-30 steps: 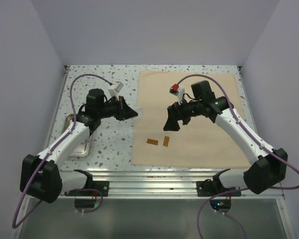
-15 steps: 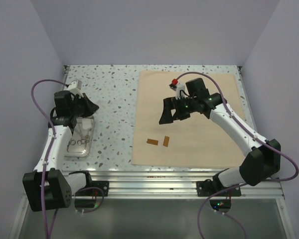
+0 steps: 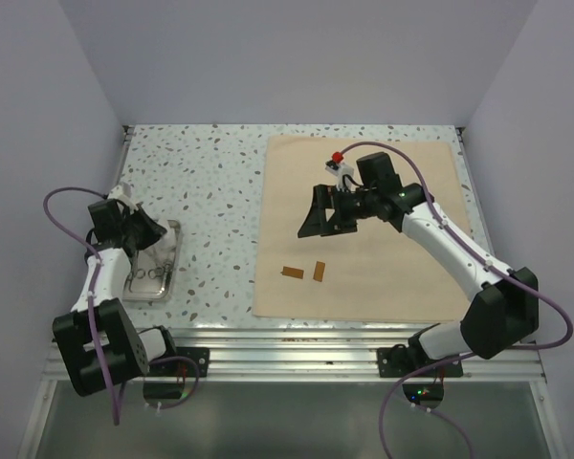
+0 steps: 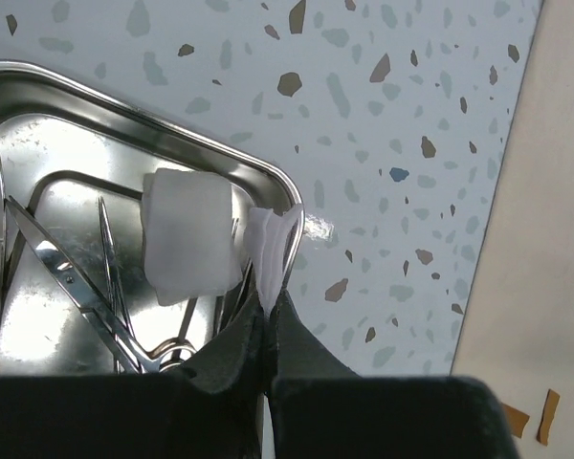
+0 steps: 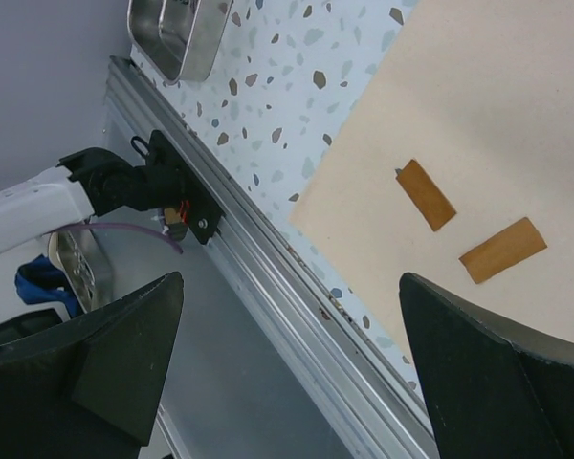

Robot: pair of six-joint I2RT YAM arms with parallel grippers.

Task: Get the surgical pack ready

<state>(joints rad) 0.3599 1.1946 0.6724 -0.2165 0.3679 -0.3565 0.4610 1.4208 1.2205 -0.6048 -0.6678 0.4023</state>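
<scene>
The tan cloth [image 3: 383, 258] lies flat on the right half of the table, with two brown strips [image 3: 293, 273] [image 3: 319, 271] near its front left. The steel tray [image 3: 151, 297] sits at the left edge. In the left wrist view the tray [image 4: 124, 105] holds thin metal instruments [image 4: 67, 277] and one white gauze pad [image 4: 189, 244]. My left gripper [image 4: 268, 320] is shut on a second gauze pad [image 4: 273, 239] over the tray's corner. My right gripper [image 3: 323, 225] hangs open and empty above the cloth; its view [image 5: 289, 277] shows both strips [image 5: 426, 194] [image 5: 502, 250].
The speckled tabletop [image 3: 210, 191] lies between tray and cloth. A metal rail [image 3: 297, 339] runs along the near edge. Walls close in the left, right and back sides.
My left arm swung left from the cloth's edge to over the tray, the gauze pad in its jaws. My right gripper shifted a little to the left, still open.
</scene>
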